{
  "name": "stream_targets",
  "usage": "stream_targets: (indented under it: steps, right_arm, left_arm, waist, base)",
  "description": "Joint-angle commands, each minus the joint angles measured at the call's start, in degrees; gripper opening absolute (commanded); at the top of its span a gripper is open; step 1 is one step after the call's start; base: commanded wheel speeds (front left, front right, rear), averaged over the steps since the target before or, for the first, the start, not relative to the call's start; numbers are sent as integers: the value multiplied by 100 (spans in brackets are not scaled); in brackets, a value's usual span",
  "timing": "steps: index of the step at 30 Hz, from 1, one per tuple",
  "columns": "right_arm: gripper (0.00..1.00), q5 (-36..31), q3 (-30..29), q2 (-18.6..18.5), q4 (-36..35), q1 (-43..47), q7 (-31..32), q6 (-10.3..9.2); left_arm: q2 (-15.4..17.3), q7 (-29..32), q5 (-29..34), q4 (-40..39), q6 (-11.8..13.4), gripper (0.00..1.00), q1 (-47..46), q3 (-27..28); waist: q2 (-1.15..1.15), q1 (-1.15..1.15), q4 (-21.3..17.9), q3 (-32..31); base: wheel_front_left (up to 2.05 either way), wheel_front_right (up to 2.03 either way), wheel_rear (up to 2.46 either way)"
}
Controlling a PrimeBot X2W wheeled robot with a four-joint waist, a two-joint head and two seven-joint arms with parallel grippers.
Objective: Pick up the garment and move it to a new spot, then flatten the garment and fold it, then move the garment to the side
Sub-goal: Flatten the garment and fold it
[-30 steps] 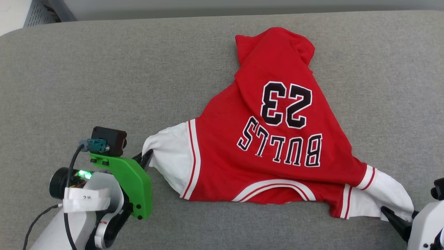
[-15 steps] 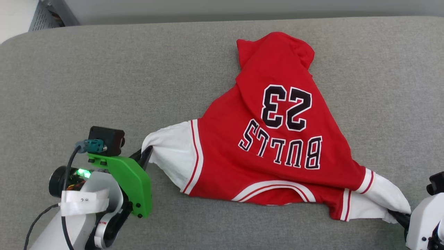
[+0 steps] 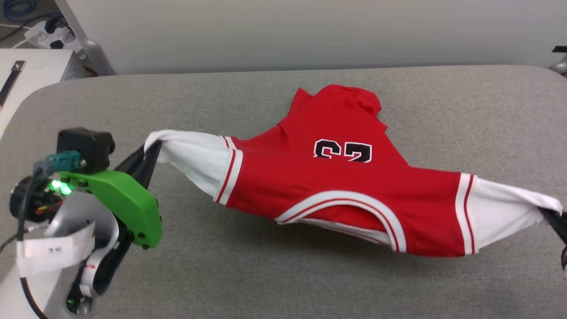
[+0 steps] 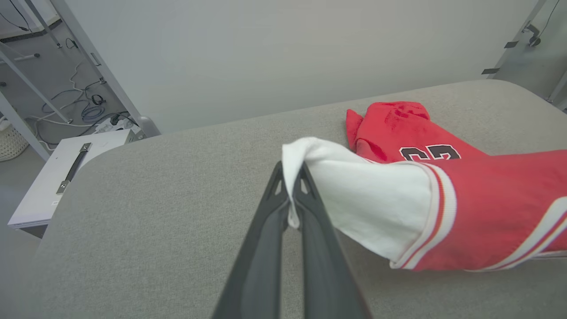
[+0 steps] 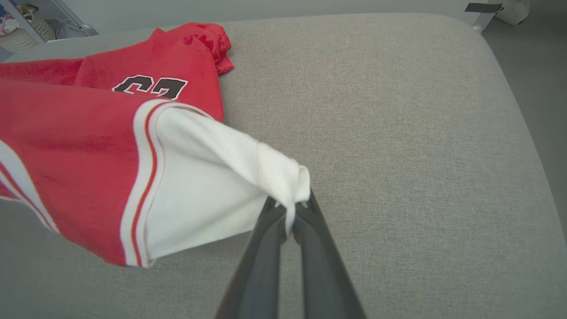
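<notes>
Head view: you've got the garment [image 3: 336,195] strung between both claws across the middle of the grey fabric-covered bench [image 3: 221,274].

- Left gripper [image 3: 148,154]: fingers pinched tight on the tip of one white sleeve, over the bench's left half. In the left wrist view a fold of white cloth is trapped between the two dark fingers [image 4: 270,212].
- Right gripper [image 3: 551,217]: over the bench's right half, closed on the tip of the other white sleeve. The right wrist view shows the cuff bunched right at the fingertips.
- Garment look: red body and short white sleeves, with red-and-white striped trim at each sleeve seam and around the neckline. The black, white-outlined "23" is upside down to you and only half of each digit shows above a fold.
- Pose: the sleeves and shoulder line are raised and pulled taut, and there is a shadow on the bench under the neckline. The neckline faces the near edge. The lower body trails away and lies bunched on the bench toward the far edge, slightly right of centre.
- Left wrist carries a green bracket [image 3: 119,199] with a black camera block [image 3: 84,146].
</notes>
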Motion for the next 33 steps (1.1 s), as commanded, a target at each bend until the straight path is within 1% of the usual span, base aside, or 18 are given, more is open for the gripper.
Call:
stream_targets:
  steps: [1, 5, 7, 10, 14, 17, 21, 26, 33]
  right_arm:
    - [0, -111, -65, 11, -108, -263, 14, 2]
    - [0, -272, -9, -34, -83, -1036, 80, 2]
    - [0, -328, 120, -81, 37, -1507, 136, 2]
    - [0, -405, 331, -112, 419, -2368, 91, 2]
    - [0, -528, 697, -126, 1080, -3575, -108, 2]
    - [0, -621, 952, -75, 1594, -4482, -362, 2]
    - [0, -730, 1269, 90, 2385, -5725, -805, 2]
    - [0, -877, 1530, 333, 3360, -7177, -1497, 2]
    - [0, -1014, 1977, 545, 4549, -8821, -2409, 2]
  left_arm:
    - [53, -24, -37, -9, -63, 0, -269, 99]
    - [110, 23, -141, 276, -260, 0, -920, 212]
    - [114, 66, -155, 522, -436, 0, -1352, 158]
    - [18, 55, -133, 1020, -671, 0, -2121, 62]
    - [-251, -255, 14, 1785, -855, 0, -3226, 8]
    - [-431, -579, 184, 2426, -931, 0, -4002, -8]
    - [-541, -1079, 517, 3268, -957, 0, -4973, -15]
    - [-588, -1687, 961, 4102, -931, 0, -6047, -75]
    - [-618, -2498, 1254, 5017, -926, 0, -7127, -56]
  waist:
    - [0, 0, -22, -202]
    - [0, 0, -42, -196]
    - [0, 0, -32, -125]
    - [0, 0, -25, 63]
    - [0, 0, -22, 390]
    - [0, 0, -50, 657]
    - [0, 0, -161, 1031]
    - [0, 0, -299, 1520]
    - [0, 0, -412, 2034]
  base:
    - [0, 0, 0]
    - [0, 0, 0]
    - [0, 0, 0]
    - [0, 0, 0]
    - [0, 0, 0]
    - [0, 0, 0]
    - [0, 0, 0]
    - [0, 0, 0]
    - [0, 0, 0]
